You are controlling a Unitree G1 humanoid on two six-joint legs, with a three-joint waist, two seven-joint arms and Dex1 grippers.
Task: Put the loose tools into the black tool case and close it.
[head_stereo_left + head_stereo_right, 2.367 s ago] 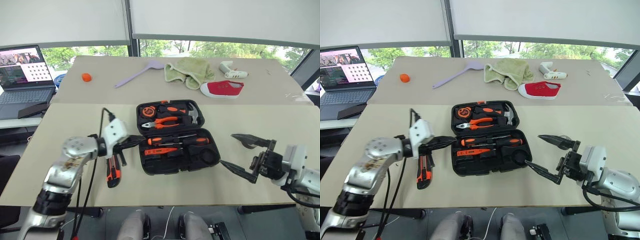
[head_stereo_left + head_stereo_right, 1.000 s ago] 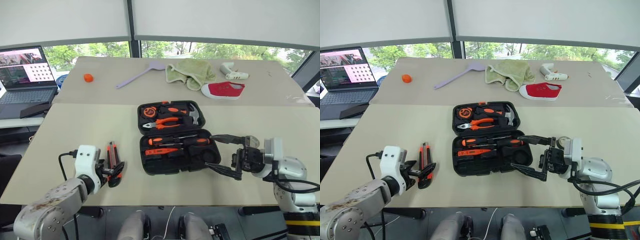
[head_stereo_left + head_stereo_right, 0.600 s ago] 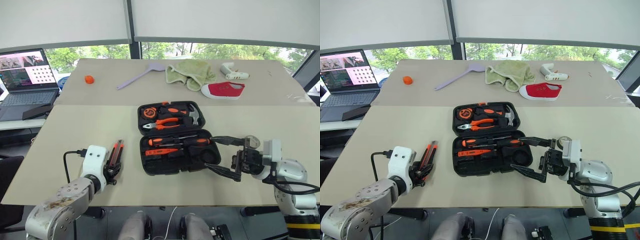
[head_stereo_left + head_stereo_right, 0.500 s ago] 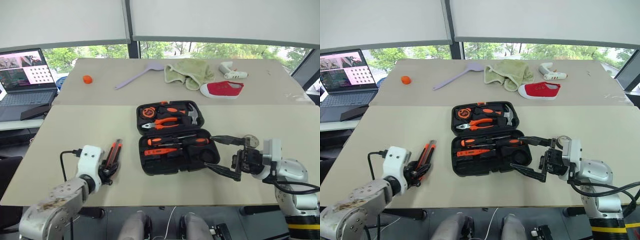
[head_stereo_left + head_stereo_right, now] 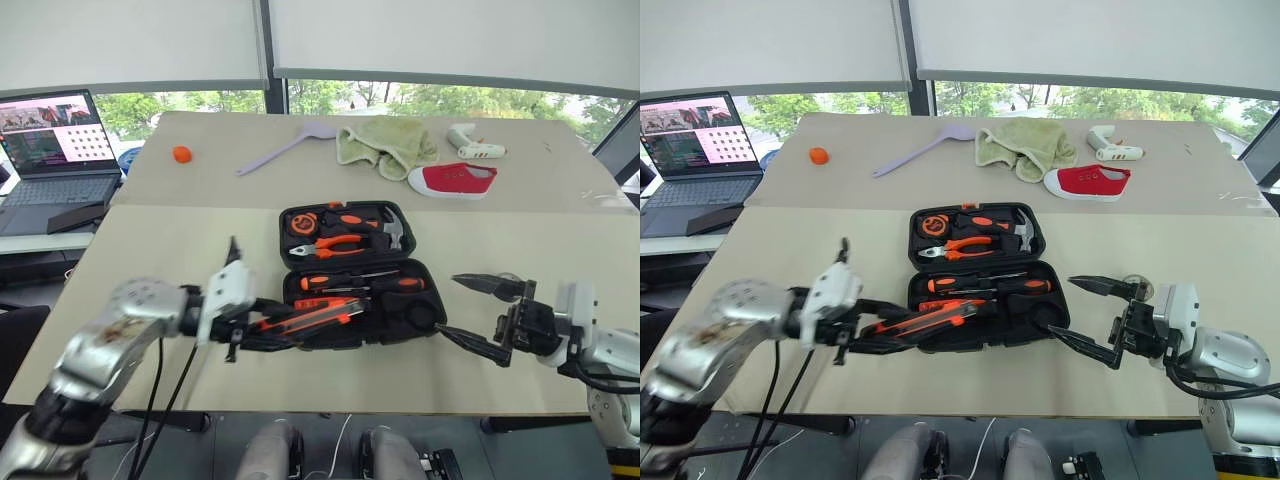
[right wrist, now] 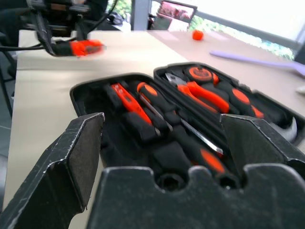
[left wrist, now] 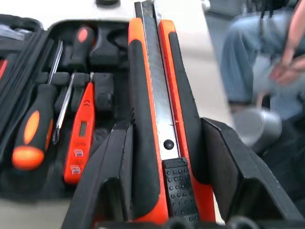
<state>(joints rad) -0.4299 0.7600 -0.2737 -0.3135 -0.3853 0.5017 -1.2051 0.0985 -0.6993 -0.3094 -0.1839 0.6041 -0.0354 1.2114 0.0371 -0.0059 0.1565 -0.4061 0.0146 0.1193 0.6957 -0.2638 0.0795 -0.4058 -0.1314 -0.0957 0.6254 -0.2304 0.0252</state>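
The black tool case (image 5: 285, 232) lies open in the middle of the table, with pliers, a hammer and a tape measure in its far half. Two black-orange screwdrivers (image 5: 360, 284) and a slim orange one (image 7: 81, 138) rest in the near half. My left gripper (image 5: 262, 322) is shut on the orange-black utility knife (image 5: 310, 316), holding it level over the case's front left corner. Both fingers (image 7: 112, 162) press the knife's sides (image 7: 157, 109). Just right of the case, my right gripper (image 5: 478, 312) stands wide open and empty, and its fingers (image 6: 71, 157) point toward the case.
On the far table lie a lilac spatula (image 5: 285, 148), a green cloth (image 5: 385, 140), a red shoe (image 5: 455, 180), a white tool (image 5: 475, 145) and a small orange ball (image 5: 180, 154). An open laptop (image 5: 55, 140) stands at the far left.
My left gripper closed on the utility knife at the left, lifted it off the table and swung it right over the case's front. My right gripper drew back to the right, still open.
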